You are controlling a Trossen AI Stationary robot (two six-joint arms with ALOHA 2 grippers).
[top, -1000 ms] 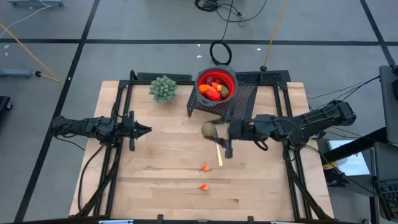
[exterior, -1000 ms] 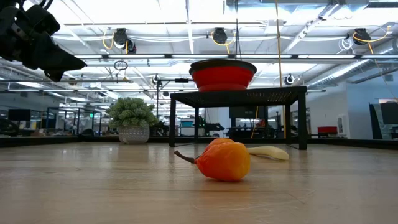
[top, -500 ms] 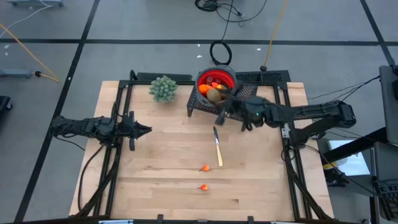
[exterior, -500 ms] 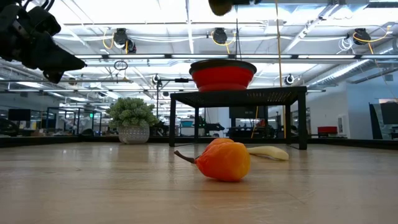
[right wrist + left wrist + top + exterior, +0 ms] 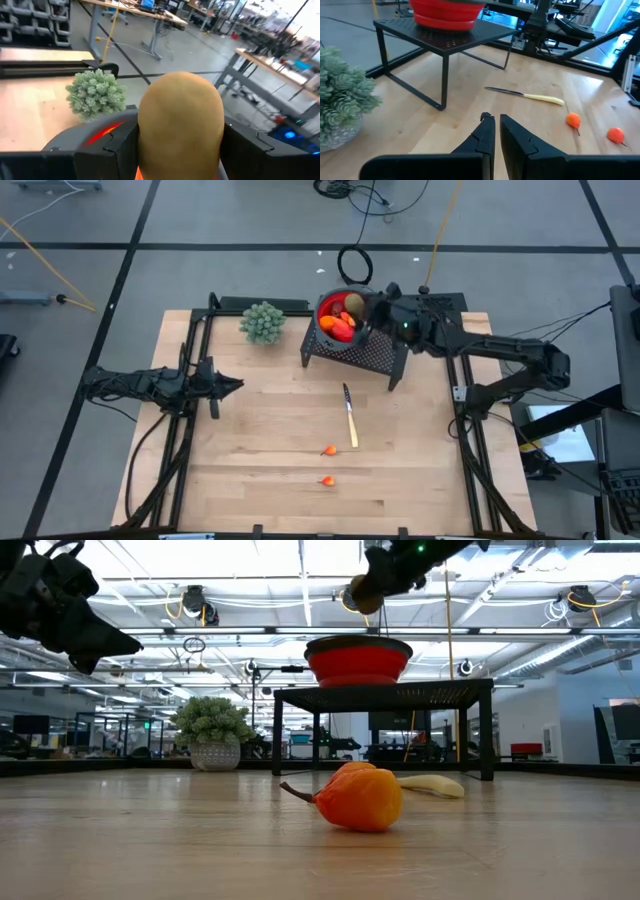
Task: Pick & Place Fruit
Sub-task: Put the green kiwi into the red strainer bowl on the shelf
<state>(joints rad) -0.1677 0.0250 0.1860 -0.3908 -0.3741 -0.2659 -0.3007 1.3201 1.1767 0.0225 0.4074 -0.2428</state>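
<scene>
A brownish-green oval fruit [image 5: 180, 120] sits between the fingers of my right gripper [image 5: 360, 308], just above the red bowl [image 5: 335, 330] that stands on a black mesh stand [image 5: 375, 352] at the far edge. The bowl holds red and orange fruit pieces. In the low view the right gripper [image 5: 372, 585] hangs over the bowl [image 5: 357, 660]. Two small orange fruits [image 5: 329, 449] [image 5: 327, 480] lie on the bare wood near the front. My left gripper [image 5: 236, 387] waits shut at the table's left, holding nothing. My right gripper pinches the oval fruit by its two opposite sides [image 5: 146, 135] between its two fingers [image 5: 117, 147]. The fingers reach in about level from the table's right side. The fruit is lifted clear, over the bowl's rim, with its rounded end sticking out past the fingertips.
A yellow-handled knife [image 5: 350, 418] lies mid-table, pointing toward the stand. A pale green knobbly bunch [image 5: 263, 322] stands at the far edge left of the stand. In the low view one orange fruit [image 5: 358, 797] lies close in front of the knife handle [image 5: 432, 785].
My right gripper has swung from mid-table toward the far edge with the oval fruit, carried clear of the wood, and now holds it over the red bowl. Its fingers have stayed on the fruit.
</scene>
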